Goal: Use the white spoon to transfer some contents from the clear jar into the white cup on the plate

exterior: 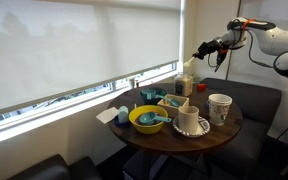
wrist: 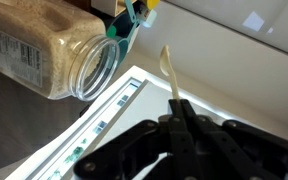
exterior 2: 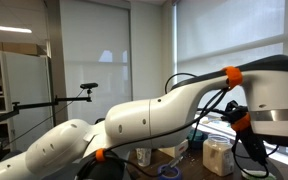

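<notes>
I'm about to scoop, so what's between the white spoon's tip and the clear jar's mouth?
Nothing: in the wrist view the stretch from the white spoon, pinched in the tool, to the clear jar is bare.

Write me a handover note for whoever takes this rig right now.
Gripper: shut on the white spoon, with the bowl end pointing out.
Clear jar: open, with pale contents, at the window side of the table. The spoon is above its mouth, not inside.
White cup: on the plate.
Done: spoon grasped. I cannot tell whether the cup holds anything yet.
Left: scoop from the jar, carry to the cup, tip in.
</notes>
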